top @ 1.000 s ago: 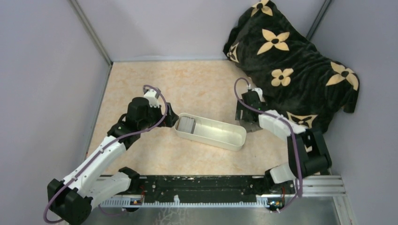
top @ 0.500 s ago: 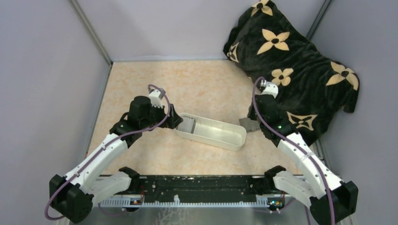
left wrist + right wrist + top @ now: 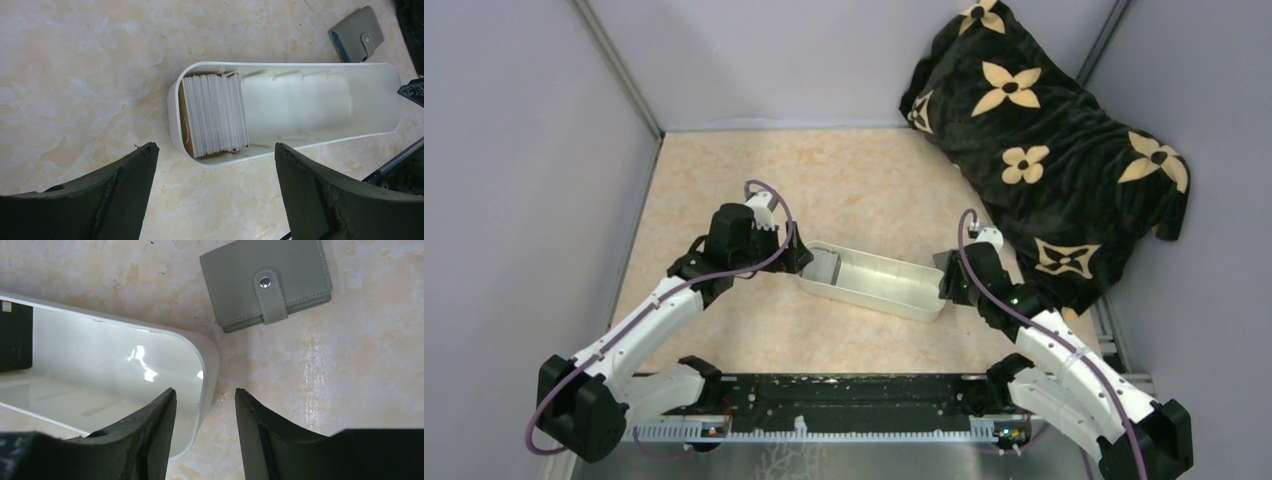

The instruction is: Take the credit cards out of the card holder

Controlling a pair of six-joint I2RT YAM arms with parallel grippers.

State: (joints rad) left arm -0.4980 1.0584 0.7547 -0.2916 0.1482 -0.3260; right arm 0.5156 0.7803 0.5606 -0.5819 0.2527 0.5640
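The card holder point(image 3: 267, 282) is a grey wallet, snapped shut, lying flat on the table just beyond the right end of the white tray point(image 3: 207, 357); it also shows in the left wrist view point(image 3: 357, 34). A stack of pale cards point(image 3: 215, 115) stands on edge in the tray's left end, with a black face point(image 3: 15, 335) on one side. My left gripper point(image 3: 214, 147) hangs wide open over that end, holding nothing. My right gripper point(image 3: 205, 391) is open, its fingers straddling the tray's right end wall without gripping it. In the top view my right arm mostly hides the wallet.
The long white tray point(image 3: 879, 295) lies aslant mid-table between my left gripper point(image 3: 796, 255) and my right gripper point(image 3: 946, 280). A black blanket with tan flowers point(image 3: 1054, 130) is heaped at the back right. Grey walls close in the left and back.
My right arm lifted away from the wallet, swung nearer and stopped above the tray's right end, jaws narrower than before. The left gripper edged toward the tray's left end.
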